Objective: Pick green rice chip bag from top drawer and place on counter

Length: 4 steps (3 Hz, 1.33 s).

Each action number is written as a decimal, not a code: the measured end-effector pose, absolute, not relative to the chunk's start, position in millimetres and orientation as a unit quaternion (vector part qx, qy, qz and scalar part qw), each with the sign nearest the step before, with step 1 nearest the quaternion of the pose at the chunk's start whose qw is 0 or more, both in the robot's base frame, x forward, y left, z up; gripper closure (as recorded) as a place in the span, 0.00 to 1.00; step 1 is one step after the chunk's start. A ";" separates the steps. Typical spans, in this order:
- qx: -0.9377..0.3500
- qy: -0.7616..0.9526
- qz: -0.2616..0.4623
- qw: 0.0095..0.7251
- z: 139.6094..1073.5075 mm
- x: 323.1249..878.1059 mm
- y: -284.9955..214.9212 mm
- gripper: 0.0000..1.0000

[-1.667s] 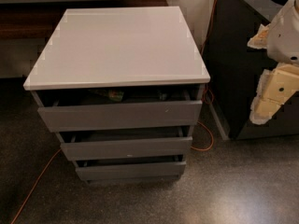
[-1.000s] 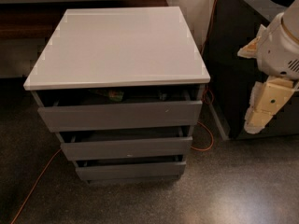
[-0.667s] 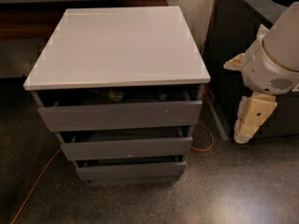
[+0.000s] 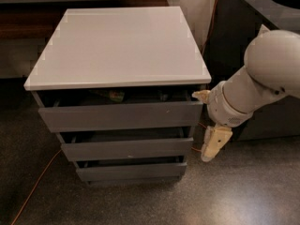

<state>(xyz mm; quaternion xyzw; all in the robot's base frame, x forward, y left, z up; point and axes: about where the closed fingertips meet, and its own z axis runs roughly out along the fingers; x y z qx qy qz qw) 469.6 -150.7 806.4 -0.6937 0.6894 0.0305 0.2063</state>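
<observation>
The counter (image 4: 117, 46) is the white-grey top slab of the grey drawer cabinet. The top drawer (image 4: 122, 116) is pulled out a little, leaving a dark gap under the slab. A small part of the green rice chip bag (image 4: 113, 96) shows in that gap, left of centre; the rest is hidden. My gripper (image 4: 209, 121) is at the right end of the top drawer's front, below counter height. Its cream fingers (image 4: 214, 143) are spread apart and hold nothing. It is well to the right of the bag.
Two lower grey drawers (image 4: 126, 148) stand slightly out. A dark black cabinet (image 4: 234, 36) stands close on the right, behind my arm. An orange cable (image 4: 35, 186) runs over the speckled floor at the lower left. A dark wooden bench (image 4: 28, 25) lies behind the cabinet.
My arm has swung left and down from beside the black cabinet. The gripper now sits next to the top drawer's right end. The drawers have not moved.
</observation>
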 end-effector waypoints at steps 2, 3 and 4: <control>-0.693 0.669 0.068 0.260 740.2 515.2 -112.8 0.00; -0.695 0.660 0.071 0.276 713.0 537.3 -91.2 0.00; -0.696 0.658 0.058 0.283 688.3 566.3 -74.6 0.00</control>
